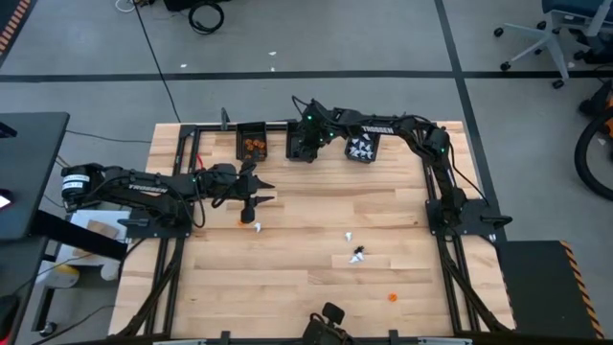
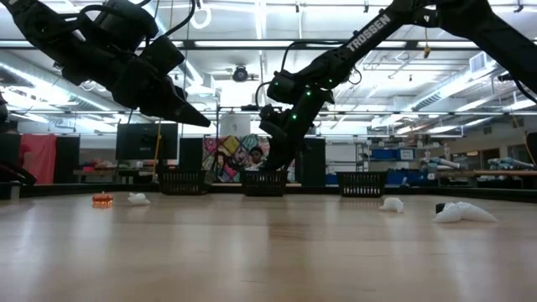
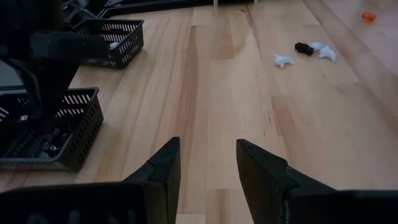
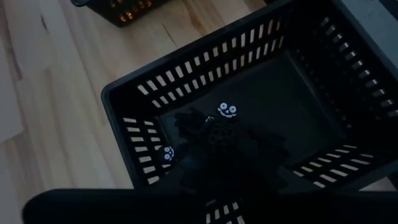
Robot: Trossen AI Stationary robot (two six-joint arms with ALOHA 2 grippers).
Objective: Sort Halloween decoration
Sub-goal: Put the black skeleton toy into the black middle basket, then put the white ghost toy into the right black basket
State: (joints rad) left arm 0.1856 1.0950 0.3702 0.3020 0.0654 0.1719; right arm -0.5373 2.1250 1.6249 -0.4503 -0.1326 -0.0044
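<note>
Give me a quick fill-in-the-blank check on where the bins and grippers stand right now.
1. The right gripper hangs over the ____ of the three bins.
2. The bin on the left arm's side holds ____ trinkets.
3. The left gripper has its fingers ____, with nothing between them.
4. The middle bin holds ____ trinkets.

Missing words: middle; orange; open; black

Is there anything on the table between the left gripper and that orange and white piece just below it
Nothing visible. The left gripper hangs with open jaws above bare wood, and the orange trinket and white trinket lie just beside it with no bin or other piece between.
</note>
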